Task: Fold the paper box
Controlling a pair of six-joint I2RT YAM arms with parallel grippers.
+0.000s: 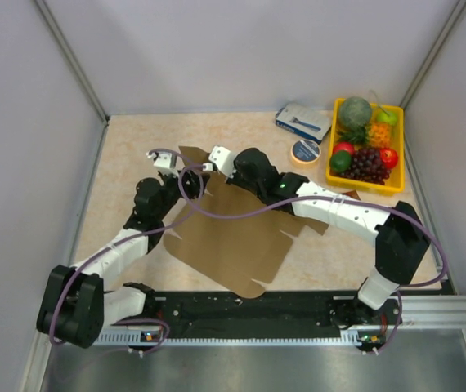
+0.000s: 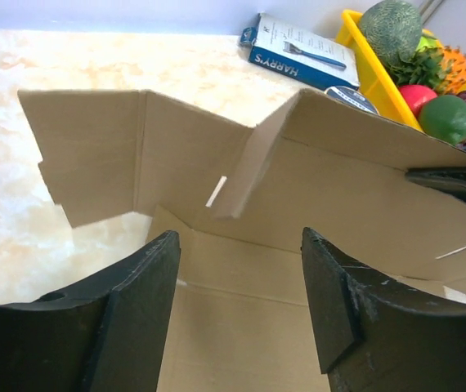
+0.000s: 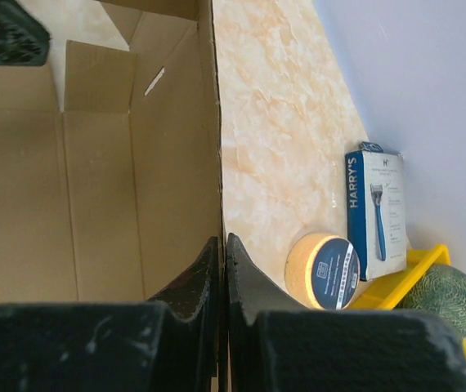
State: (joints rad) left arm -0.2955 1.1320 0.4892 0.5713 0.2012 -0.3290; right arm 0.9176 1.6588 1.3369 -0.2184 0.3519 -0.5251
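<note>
The box is laid on the middle of the table, its far flaps raised. An upright flap's edge is clamped between the closed fingers of the right gripper. The left gripper is held over the flat panel, just beside those flaps, fingers spread apart.

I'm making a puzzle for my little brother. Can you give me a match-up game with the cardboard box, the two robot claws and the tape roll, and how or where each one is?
Things:
1. paper box
2. left gripper
3. right gripper
4. tape roll

States or places:
A. beside the yellow tray
B. shut on a cardboard edge
C. open
D. brown, several flaps raised

Pairs: 1-D, 2-C, 3-B, 4-A.
</note>
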